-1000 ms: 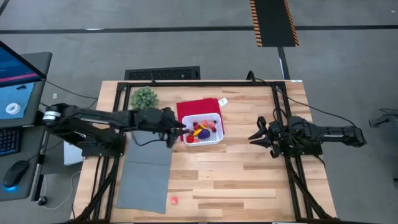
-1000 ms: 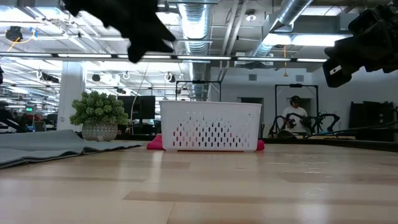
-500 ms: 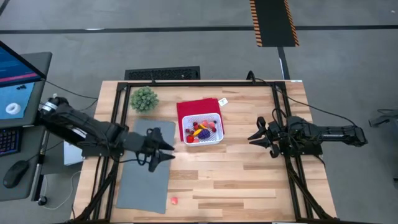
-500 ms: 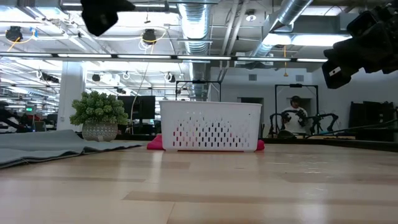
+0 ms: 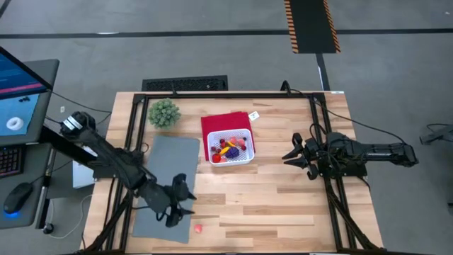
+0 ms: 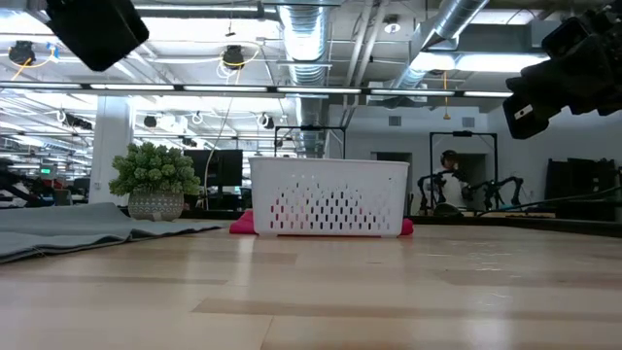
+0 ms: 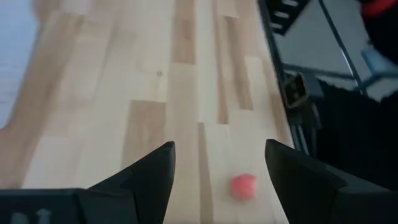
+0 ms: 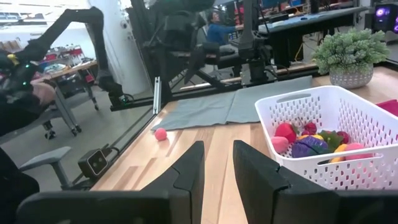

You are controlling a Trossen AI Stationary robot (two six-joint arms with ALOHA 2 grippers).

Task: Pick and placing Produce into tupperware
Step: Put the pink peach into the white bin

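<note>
The white latticed tupperware (image 5: 252, 157) (image 6: 328, 199) (image 8: 298, 99) stands on a red cloth (image 5: 219, 122) at the table's far middle. It holds several small produce pieces (image 5: 228, 149) (image 8: 311, 144), red, pink, yellow and purple. One pink piece (image 5: 198, 228) (image 7: 243, 186) (image 8: 161, 134) lies alone on the wood near the near edge. My left gripper (image 5: 177, 205) (image 7: 217, 168) hovers open above the grey mat's near right corner, just short of that piece. My right gripper (image 5: 289, 157) (image 8: 217, 165) waits mostly shut to the right of the tupperware.
A grey mat (image 5: 166, 170) covers the table's left part. A green bushy plant (image 5: 164, 112) in a pot stands at the far left. A small white tag (image 5: 254, 115) lies beside the red cloth. Bare wood stretches across the near middle and right.
My left gripper has pulled away from the tupperware's left side and swung toward the table's near edge, across the grey mat, ending close to the lone pink piece. In the low view it has left the space above the basket.
</note>
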